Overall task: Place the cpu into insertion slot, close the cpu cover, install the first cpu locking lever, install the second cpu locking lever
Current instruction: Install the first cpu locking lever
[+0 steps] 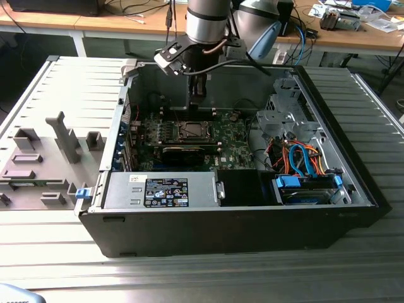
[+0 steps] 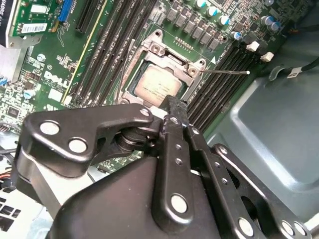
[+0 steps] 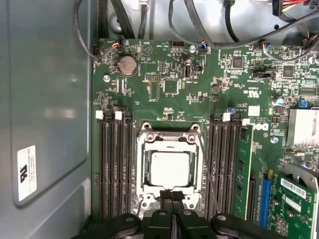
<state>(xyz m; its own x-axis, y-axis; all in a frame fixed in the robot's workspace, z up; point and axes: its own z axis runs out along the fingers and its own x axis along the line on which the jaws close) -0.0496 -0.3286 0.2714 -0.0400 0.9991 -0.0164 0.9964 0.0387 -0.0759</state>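
**A:** Where's your chip [image 3: 169, 168] right now?

**B:** It's lying flat in the socket [image 3: 145, 130], silvery top up, on the green board [image 3: 199, 99] inside the computer case [image 1: 252, 221]. The cover frame [image 3: 169, 143] looks folded down around it, with the chip showing through the window.

**A:** And your gripper [image 3: 172, 195]?

**B:** The fingers are pressed together with nothing between them, tips hovering a little above the board, clear of the socket.

**A:** How would that chip handle?

**B:** I'd judge it light, stiff and slick on top, with a delicate underside. Take it by opposite edges only and never drag it. The frame is thin sheet metal, rigid but probably sprung, so press on its rim, not on the chip.

**A:** See that thin wire lever [image 2: 227, 72]?

**B:** Yes, it's sticking out over the long black slots. It's likely to be springy and slippery, so you'd want contact near its free end.
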